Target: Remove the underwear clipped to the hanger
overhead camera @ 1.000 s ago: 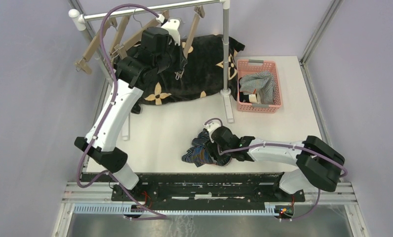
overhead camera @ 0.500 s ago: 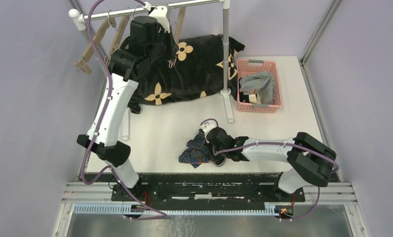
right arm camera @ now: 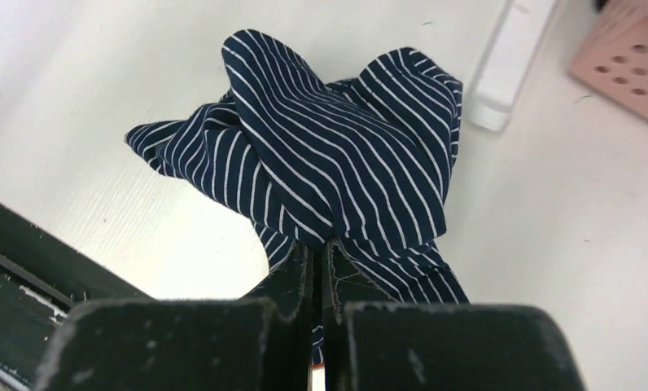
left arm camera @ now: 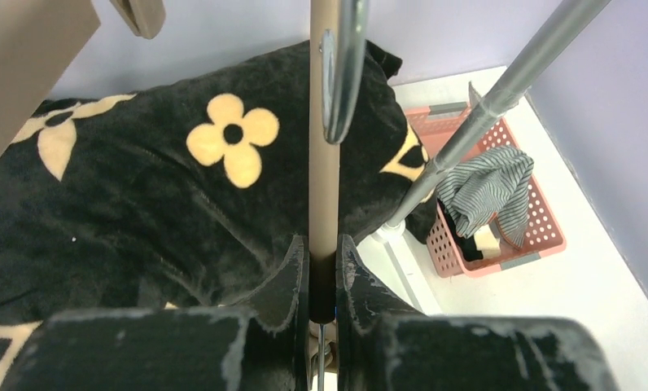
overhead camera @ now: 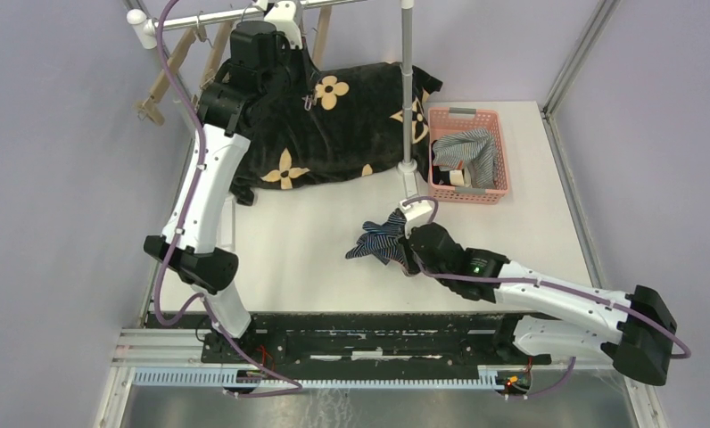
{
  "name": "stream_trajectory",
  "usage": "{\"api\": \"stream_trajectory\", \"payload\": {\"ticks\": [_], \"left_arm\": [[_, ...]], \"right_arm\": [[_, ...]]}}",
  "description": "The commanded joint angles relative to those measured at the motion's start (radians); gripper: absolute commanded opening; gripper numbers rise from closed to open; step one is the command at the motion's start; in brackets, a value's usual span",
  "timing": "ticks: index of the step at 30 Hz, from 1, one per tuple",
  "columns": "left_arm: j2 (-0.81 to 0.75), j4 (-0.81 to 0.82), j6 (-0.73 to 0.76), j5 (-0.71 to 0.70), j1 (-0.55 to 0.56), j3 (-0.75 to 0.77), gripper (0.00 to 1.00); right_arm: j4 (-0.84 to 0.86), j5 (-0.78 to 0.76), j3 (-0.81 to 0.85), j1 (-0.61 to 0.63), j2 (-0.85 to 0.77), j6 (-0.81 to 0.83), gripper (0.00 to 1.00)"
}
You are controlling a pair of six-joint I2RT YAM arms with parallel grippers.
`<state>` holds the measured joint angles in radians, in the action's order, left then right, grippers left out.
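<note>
White flat table (overhead camera: 316,241); both arms are bolted at its near edge.

Big black plush cloth with tan flowers (overhead camera: 334,134) is heaped across the far left of the table. It lies under a grey metal clothes rack (overhead camera: 408,89), whose upright stands on a white foot (overhead camera: 408,183) near table centre.

The left arm reaches up and back to the rack's top rail. The right arm stretches low over the near table toward centre.

Pink perforated plastic basket (overhead camera: 469,156) sits at far right, just beside the upright. Grey-white fine-striped briefs (overhead camera: 466,147) are bunched on top in it. Something black lies beneath, too buried to name.

Tan wooden hangers (overhead camera: 160,85) hang tilted at the rail's left end.

Left gripper (left arm camera: 321,252) is up at the rail, fingers pinched tight on a straight tan wooden hanger bar (left arm camera: 323,163). A curved metal hook (left arm camera: 341,73) shows just in front of the bar.

Navy briefs with thin light stripes (right arm camera: 337,155) are off the hanger, crumpled, and clamped between the closed fingers of the right gripper (right arm camera: 319,244). They are just on the near side of the white foot and apart from the basket. They look lifted slightly, though I cannot tell whether the lowest fold touches the table.
</note>
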<state>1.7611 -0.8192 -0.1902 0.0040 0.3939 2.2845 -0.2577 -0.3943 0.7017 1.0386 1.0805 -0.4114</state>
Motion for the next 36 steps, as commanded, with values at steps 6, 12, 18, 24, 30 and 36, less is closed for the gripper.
{"api": "stream_trajectory", "payload": {"ticks": [6,12,18,24,30,36], "left_arm": [[-0.069,0.192,-0.043,0.002,-0.007,-0.077,0.03],[-0.076,0.219,-0.07,-0.03,-0.017,-0.072,0.03],[-0.078,0.28,-0.145,-0.065,-0.029,-0.074,0.03],[0.016,0.198,-0.153,0.005,-0.041,0.056,0.03],[0.07,0.165,-0.152,0.091,-0.049,0.063,0.04],[0.046,0.157,-0.144,0.1,-0.049,0.005,0.11]], "right_arm": [[-0.092,-0.242,0.028,0.001,-0.113,0.017,0.01],[-0.112,-0.335,0.023,0.001,-0.207,0.016,0.01],[-0.156,-0.341,0.034,0.001,-0.257,0.014,0.01],[-0.174,-0.345,0.038,0.001,-0.297,0.014,0.01],[-0.17,-0.347,0.029,0.001,-0.326,0.023,0.01],[-0.169,-0.336,0.028,0.001,-0.346,0.028,0.01]]}}
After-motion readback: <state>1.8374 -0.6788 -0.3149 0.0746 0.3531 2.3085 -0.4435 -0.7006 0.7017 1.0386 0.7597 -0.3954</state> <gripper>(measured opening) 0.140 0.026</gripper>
